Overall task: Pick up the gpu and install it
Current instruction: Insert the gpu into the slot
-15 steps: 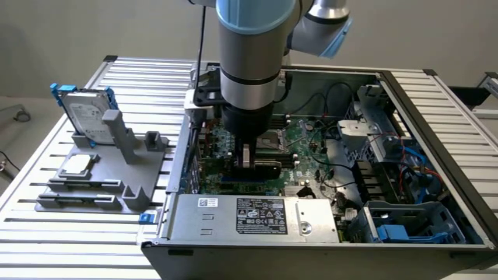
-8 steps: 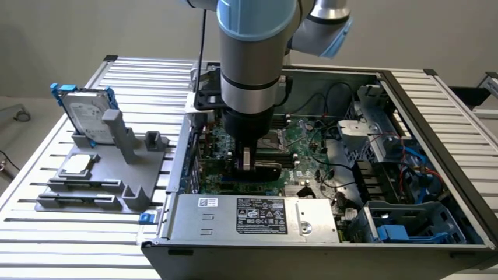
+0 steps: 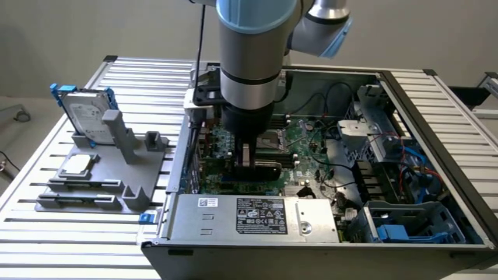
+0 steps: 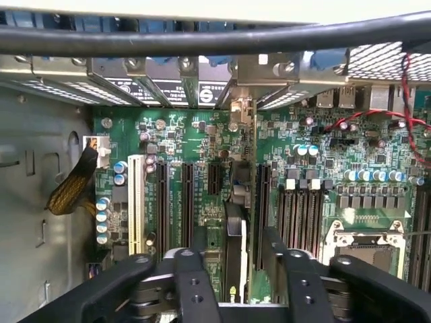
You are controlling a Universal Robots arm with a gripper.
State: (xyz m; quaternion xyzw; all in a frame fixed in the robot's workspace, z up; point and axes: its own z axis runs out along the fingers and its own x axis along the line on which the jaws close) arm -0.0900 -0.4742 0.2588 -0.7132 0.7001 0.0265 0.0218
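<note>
One arm only, so no choice of side. We see the gripper down inside the case, fingers spread w/ a gap on each side of the gpu, not pinching it. Gpu stands on edge directly below, between the fingers, apparently seated in a mobo slot. Its long axis runs along the slots, one end toward the rear wall. RAM slots and CPU socket flank one side, a white slot the other. PSU is near; the drive sits well apart outside the case.
</note>
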